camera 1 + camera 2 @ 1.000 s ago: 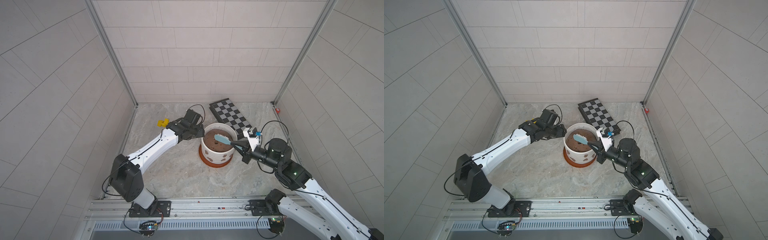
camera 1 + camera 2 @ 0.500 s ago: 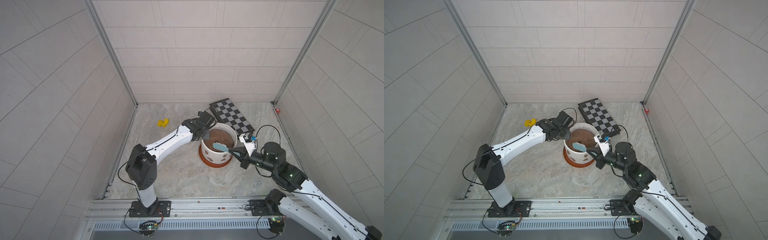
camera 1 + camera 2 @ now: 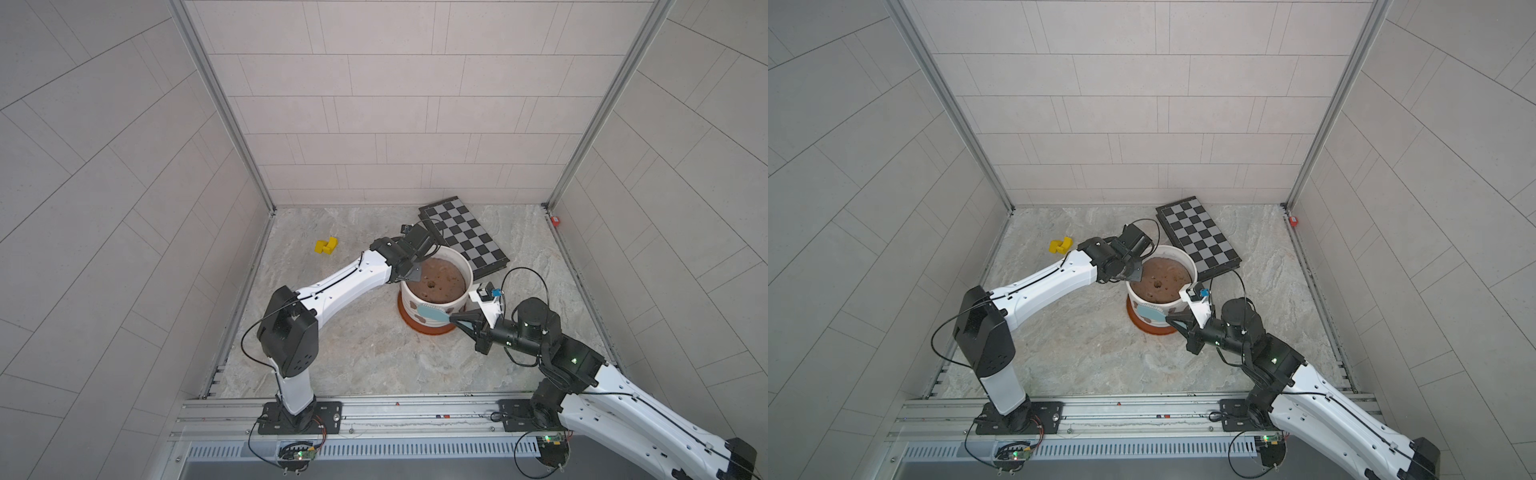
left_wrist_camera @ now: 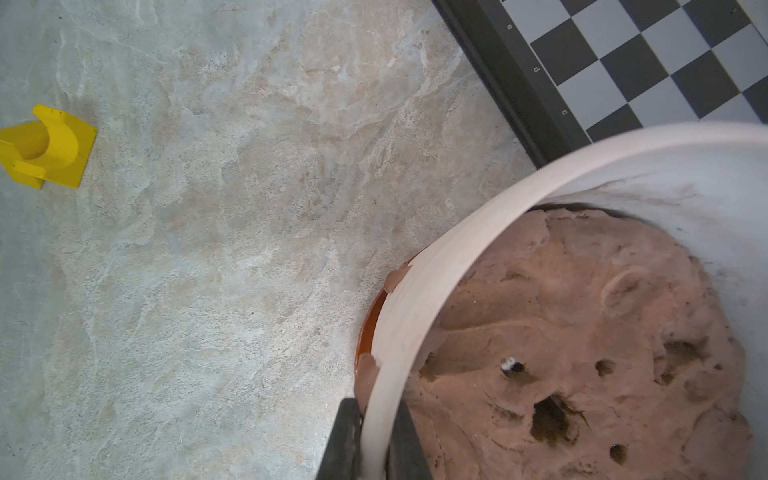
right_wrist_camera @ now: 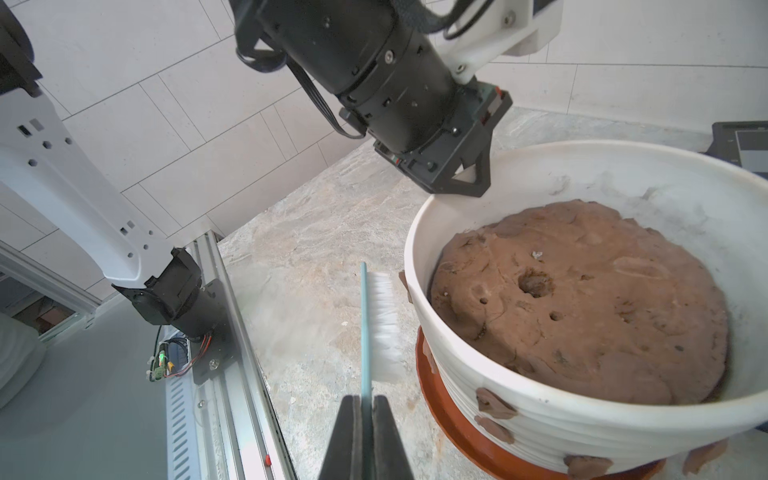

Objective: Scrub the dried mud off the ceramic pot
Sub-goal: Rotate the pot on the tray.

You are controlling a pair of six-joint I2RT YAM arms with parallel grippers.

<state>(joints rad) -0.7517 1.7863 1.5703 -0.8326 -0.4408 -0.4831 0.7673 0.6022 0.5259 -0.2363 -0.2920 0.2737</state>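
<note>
Marble tabletop [image 3: 353, 345]: left gripper [image 4: 374, 436] pinches the ceramic pot [image 5: 561, 419] at its rim, right gripper [image 5: 365, 415] pinches a brush [image 5: 382, 324] beside it

Open floor [image 4: 249, 216] between pot [image 4: 419, 291] and yellow block [image 4: 45, 145]

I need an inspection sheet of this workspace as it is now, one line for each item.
Surface: marbled tabletop.
Job's things: ceramic pot upright on saucer; dried mud patches on its ribbed wall; brush bristles face that wall.
Clutter: yellow block; checkerboard behind pot.
Grippers: left gripper shut on pot rim; right gripper shut on brush handle.
Cables: black cable loops beside right wrist.
Surroundings: tiled walls; metal rail in front.
</note>
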